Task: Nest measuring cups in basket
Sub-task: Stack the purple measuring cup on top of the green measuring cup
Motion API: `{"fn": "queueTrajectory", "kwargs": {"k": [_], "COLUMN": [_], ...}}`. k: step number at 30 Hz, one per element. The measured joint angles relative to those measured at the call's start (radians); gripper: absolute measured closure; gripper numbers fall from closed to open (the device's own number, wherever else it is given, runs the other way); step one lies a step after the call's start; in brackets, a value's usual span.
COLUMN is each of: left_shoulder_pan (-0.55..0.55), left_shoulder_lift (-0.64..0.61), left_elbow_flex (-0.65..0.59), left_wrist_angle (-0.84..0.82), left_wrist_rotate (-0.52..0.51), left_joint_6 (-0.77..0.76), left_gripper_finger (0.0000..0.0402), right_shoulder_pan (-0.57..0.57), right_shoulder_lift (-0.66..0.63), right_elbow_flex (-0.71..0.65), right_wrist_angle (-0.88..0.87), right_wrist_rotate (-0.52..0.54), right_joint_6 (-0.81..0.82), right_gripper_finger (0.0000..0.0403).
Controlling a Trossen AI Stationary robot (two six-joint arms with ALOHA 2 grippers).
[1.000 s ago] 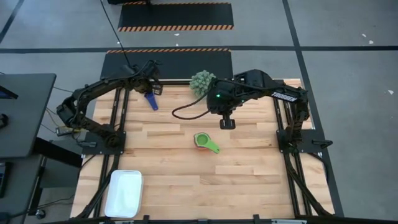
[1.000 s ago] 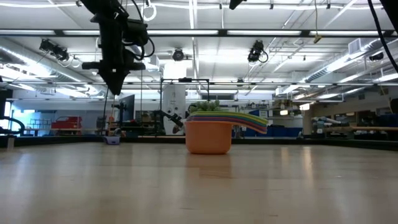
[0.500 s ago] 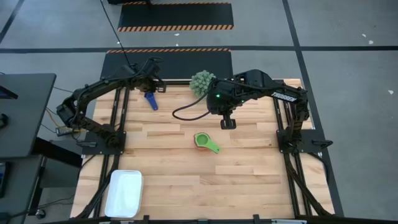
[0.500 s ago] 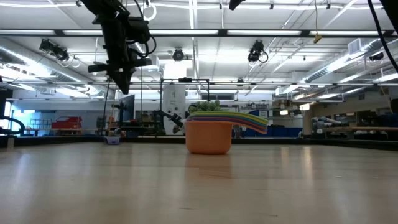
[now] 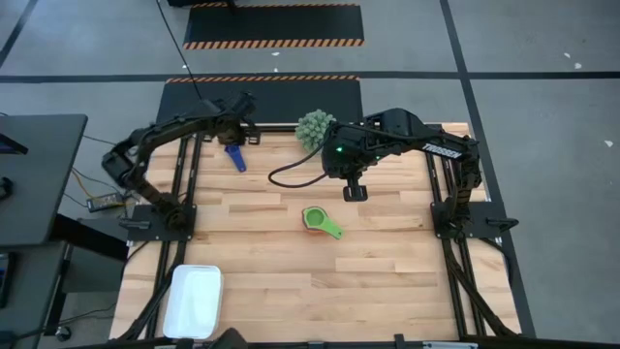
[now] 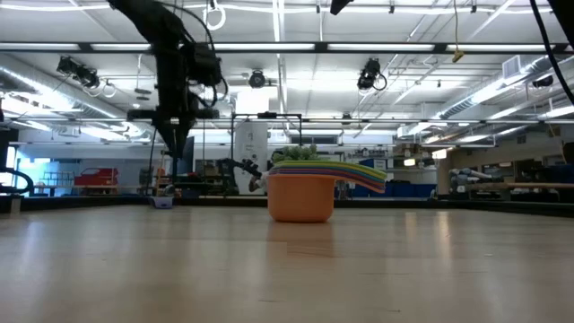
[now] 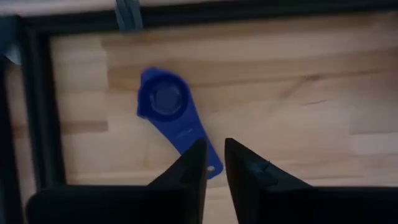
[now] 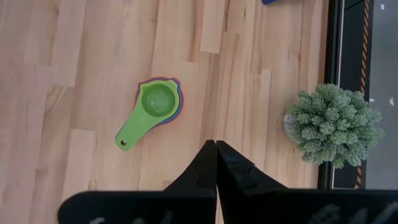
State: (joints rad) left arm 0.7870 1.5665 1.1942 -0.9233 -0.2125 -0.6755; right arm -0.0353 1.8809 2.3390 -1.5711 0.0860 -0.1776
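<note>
The wooden table carries the white basket at its near left corner, well apart from both grippers. The spiky green plant sits beside the right gripper, whose jaws are pressed together above the nested stack of measuring cups (green one on top). The left gripper, jaws narrowly apart, hovers just over the dark blue measuring cup, which lies alone on the wood.

two dark jointed arms, black cable, tapered black jaws.
</note>
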Motion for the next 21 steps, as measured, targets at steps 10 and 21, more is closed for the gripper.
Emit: {"fn": "queueTrajectory", "kwargs": {"k": [10, 21], "left_shoulder_pan": [0.002, 0.029], "left_shoulder_lift": [0.187, 0.203], "left_elbow_flex": [0.000, 0.000], "left_wrist_angle": [0.009, 0.083], "left_wrist_rotate": [0.045, -0.063], "left_joint_6": [-0.013, -0.096], "left_gripper_finger": [0.0283, 0.0283], "right_shoulder_pan": [0.000, 0.000], "right_shoulder_lift": [0.000, 0.000], "right_elbow_flex": [0.000, 0.000], "right_wrist_angle": [0.000, 0.000], "right_wrist_rotate": [-0.001, -0.002], "right_joint_6": [-0.001, -0.001], "right_gripper_finger": [0.0401, 0.0401]}}
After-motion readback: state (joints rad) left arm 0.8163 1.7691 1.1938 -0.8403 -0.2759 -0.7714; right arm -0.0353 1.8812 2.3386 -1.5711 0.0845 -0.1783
